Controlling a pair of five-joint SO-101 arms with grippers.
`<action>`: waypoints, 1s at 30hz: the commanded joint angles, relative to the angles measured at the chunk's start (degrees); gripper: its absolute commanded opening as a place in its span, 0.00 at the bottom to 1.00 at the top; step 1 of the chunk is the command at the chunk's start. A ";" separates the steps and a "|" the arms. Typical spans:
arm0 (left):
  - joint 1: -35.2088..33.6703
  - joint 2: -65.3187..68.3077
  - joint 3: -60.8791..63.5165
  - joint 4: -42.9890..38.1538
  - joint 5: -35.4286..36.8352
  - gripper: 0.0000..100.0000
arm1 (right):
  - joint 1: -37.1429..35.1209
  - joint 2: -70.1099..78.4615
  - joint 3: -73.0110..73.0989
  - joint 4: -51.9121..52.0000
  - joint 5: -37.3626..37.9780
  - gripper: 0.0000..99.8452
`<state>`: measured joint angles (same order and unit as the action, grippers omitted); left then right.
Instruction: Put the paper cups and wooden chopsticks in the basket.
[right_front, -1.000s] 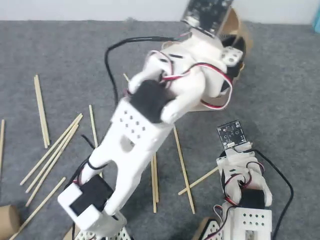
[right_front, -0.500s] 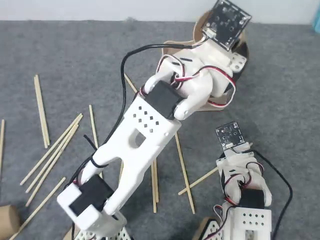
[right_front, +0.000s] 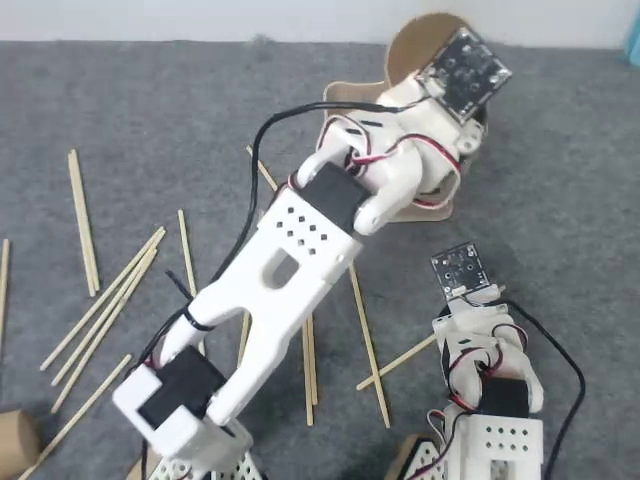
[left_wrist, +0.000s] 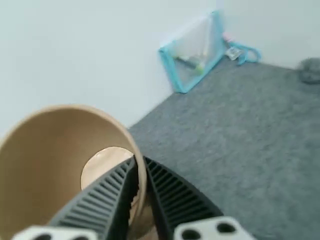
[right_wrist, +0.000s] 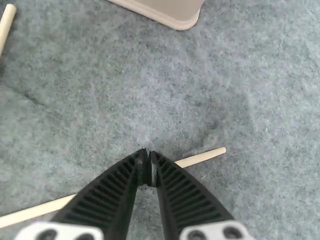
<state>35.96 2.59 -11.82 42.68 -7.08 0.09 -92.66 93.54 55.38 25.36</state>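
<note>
Jaws of the left gripper (left_wrist: 140, 162) are closed on the thin wall of a paper cup (left_wrist: 50, 145), lower left in the left wrist view, beside the basket (right_front: 347, 95); being light and crushable, it probably suits a gentle rim pinch.

A grey, felt-like worktop (right_front: 560, 150) meets a plain white wall (right_front: 150, 18) along its far edge; a teal-edged clear pouch (left_wrist: 197, 52) leans against that wall.

Grey felt table (right_front: 130, 90), scattered wooden chopsticks (right_front: 83, 222), basket (right_wrist: 165, 9), paper cup (right_front: 14, 446)
</note>
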 joint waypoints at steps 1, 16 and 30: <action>-2.46 -2.46 2.59 -4.66 -1.23 0.01 | -0.40 -0.75 -0.53 0.40 1.05 0.01; 0.35 -3.16 3.47 2.46 -1.23 0.01 | -0.40 -0.75 -0.44 0.04 1.05 0.01; 1.23 -3.08 1.89 6.24 -8.97 0.01 | -0.40 -0.75 -0.44 0.13 1.05 0.01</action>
<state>36.92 2.59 -7.87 45.41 -12.97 0.09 -92.66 93.54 55.38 25.36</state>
